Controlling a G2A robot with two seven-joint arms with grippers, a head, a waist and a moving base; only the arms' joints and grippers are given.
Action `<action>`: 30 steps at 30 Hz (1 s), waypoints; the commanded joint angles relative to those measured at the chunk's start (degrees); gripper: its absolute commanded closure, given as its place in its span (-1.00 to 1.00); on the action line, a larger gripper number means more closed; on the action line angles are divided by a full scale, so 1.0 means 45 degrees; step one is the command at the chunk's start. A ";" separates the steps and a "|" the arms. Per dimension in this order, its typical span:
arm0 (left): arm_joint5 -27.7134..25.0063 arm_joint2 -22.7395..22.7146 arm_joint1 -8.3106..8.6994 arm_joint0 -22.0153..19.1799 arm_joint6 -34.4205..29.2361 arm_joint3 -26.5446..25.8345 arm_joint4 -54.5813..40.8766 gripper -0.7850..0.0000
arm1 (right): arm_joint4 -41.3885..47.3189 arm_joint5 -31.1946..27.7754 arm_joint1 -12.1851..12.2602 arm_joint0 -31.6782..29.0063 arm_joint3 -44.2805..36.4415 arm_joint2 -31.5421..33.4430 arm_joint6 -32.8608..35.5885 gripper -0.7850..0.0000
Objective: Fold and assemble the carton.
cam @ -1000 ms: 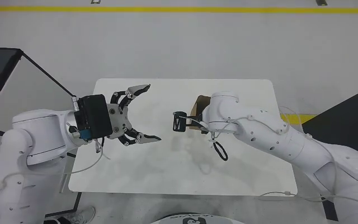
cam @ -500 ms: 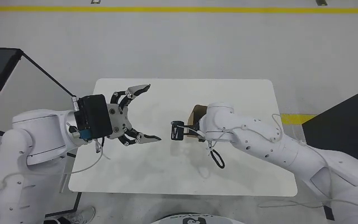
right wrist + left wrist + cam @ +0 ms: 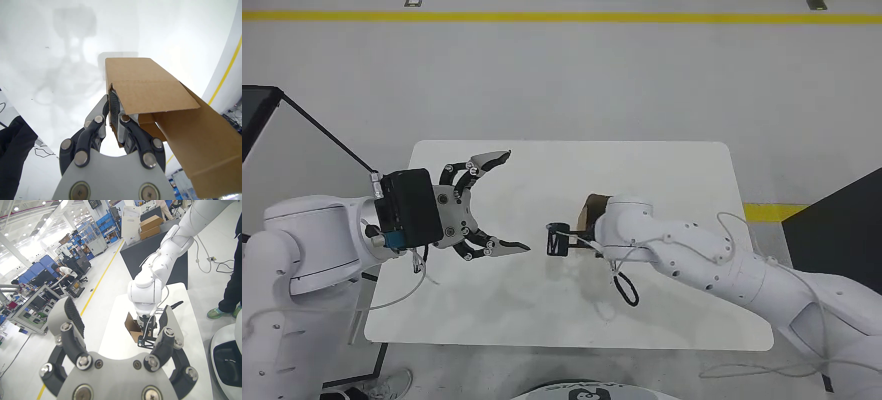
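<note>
A white table with rounded corners is taking up the middle of the top view, stretching from the centre left of the frame to the centre right. Its top is looking plain, flat and matte. A brown carton is sitting just right of the frame's centre, over the middle of the table, with an open end showing in the left wrist view. It is hanging just above the tabletop.

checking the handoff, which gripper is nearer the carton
Right. The right gripper is shut on a wall of the carton; the left gripper is open, apart from the carton, facing it.
</note>
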 commanded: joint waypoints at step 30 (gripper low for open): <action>0.0000 0.0000 0.0000 0.0000 0.0000 0.0000 0.0000 -1.00 | -0.0818 -0.1084 -0.1670 0.0370 0.2696 -0.0488 -0.0535 1.00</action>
